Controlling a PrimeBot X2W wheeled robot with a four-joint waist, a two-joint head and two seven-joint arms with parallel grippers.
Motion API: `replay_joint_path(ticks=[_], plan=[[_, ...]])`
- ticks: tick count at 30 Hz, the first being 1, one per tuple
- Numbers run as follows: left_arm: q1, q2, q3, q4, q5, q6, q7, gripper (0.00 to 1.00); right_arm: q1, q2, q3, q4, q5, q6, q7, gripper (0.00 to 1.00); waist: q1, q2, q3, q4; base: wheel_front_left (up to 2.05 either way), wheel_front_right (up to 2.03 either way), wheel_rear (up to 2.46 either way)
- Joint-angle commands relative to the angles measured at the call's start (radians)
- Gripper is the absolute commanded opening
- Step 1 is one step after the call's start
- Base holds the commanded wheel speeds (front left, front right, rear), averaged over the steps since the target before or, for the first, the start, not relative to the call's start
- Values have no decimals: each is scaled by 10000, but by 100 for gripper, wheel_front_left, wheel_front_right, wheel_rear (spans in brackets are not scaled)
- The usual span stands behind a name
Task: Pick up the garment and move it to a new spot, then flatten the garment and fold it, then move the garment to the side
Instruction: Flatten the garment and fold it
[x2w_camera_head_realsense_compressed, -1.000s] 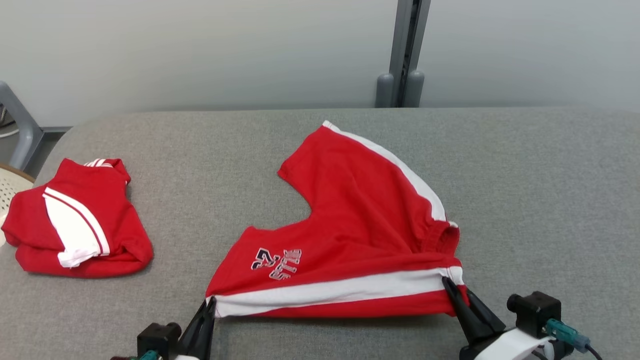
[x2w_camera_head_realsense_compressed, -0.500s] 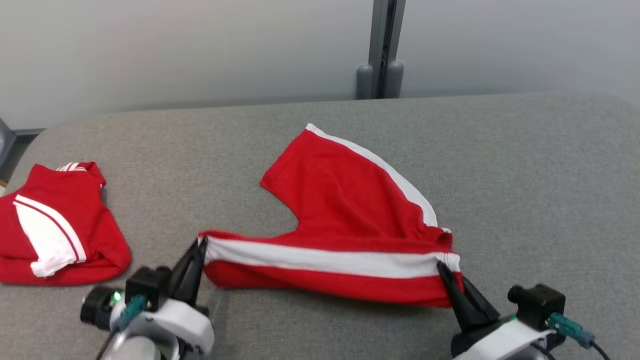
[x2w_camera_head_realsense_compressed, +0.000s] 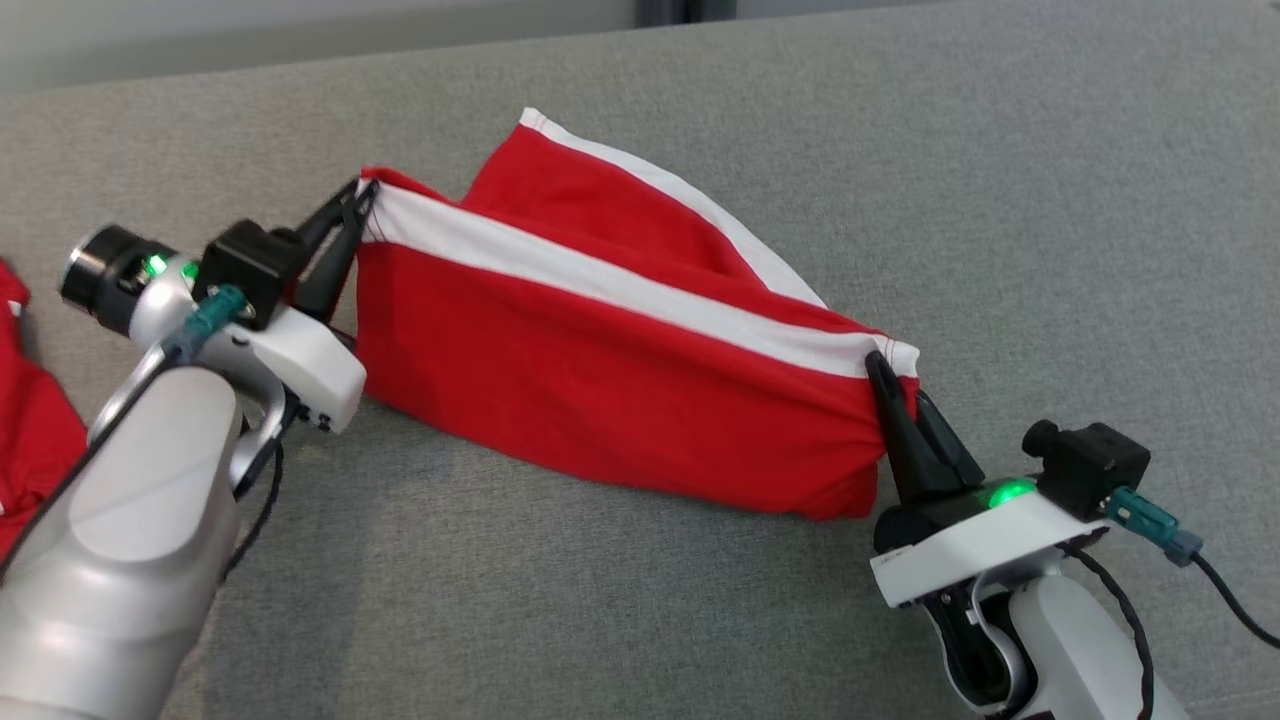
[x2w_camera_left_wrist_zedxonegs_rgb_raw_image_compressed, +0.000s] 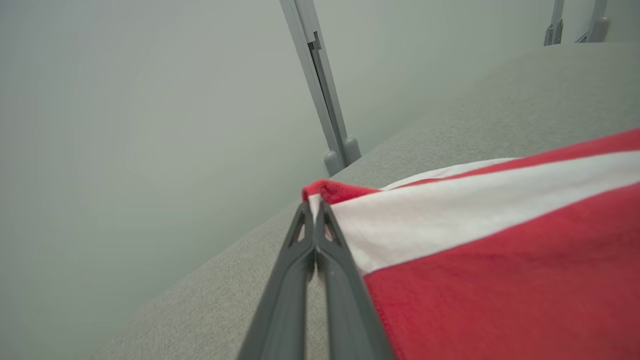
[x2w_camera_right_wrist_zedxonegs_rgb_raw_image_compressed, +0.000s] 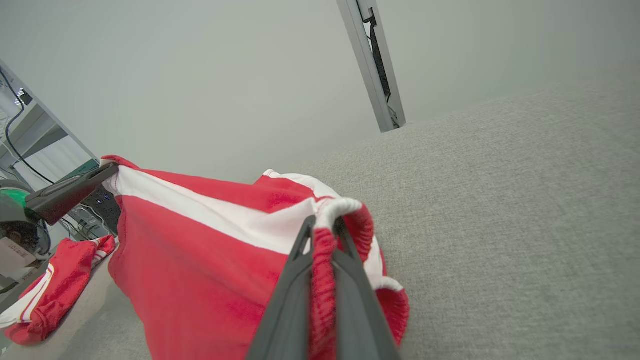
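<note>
The red shorts (x2w_camera_head_realsense_compressed: 600, 390) stretch across the middle of the head view. They are raised along their white-striped upper edge, and their lower fold appears to rest on the grey padded surface (x2w_camera_head_realsense_compressed: 1050, 200). The left gripper (x2w_camera_head_realsense_compressed: 362, 195), in the upper left of the frame, has its fingers pinched together on one corner of the striped edge. The right gripper (x2w_camera_head_realsense_compressed: 882, 365), at the lower right, is clamped on the waistband corner, with red elastic bunched between its fingers in the right wrist view.

Both grips look thin, sitting right at the tips of the cloth, so a hard pull apart could slide a corner free and drop the shorts in a heap. The far leg is slack behind the taut edge, and laying the shorts down unevenly could trap it as a hidden crease. A swing toward the left edge risks landing on the other red garment (x2w_camera_head_realsense_compressed: 25, 440) lying there.
</note>
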Motion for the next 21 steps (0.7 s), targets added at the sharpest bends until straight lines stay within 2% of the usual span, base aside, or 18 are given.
replay_joint_path(ticks=[1,5,6,12,21], plan=[[-593,174,-378,216,-209,3,-4,0,-271,8,-30,7,64,1,-49,0,0,0,647,-453,0,0,0],[-1837,657,-1753,813,-822,4,-4,0,-627,3,68,-171,728,1,-49,0,0,0,1093,-743,0,0,0],[-1837,657,-1753,813,-822,4,-4,0,-627,3,68,-171,728,1,-49,0,0,0,1093,-743,0,0,0],[-3471,1193,-4051,1345,-2007,3,-4,0,-939,9,317,-361,1253,1,-49,0,0,0,1550,-1044,0,0,0],[-5202,1639,-5886,1615,-3386,3,-4,0,-1083,7,692,-545,1645,1,-49,0,0,0,2107,-1357,0,0,0]])
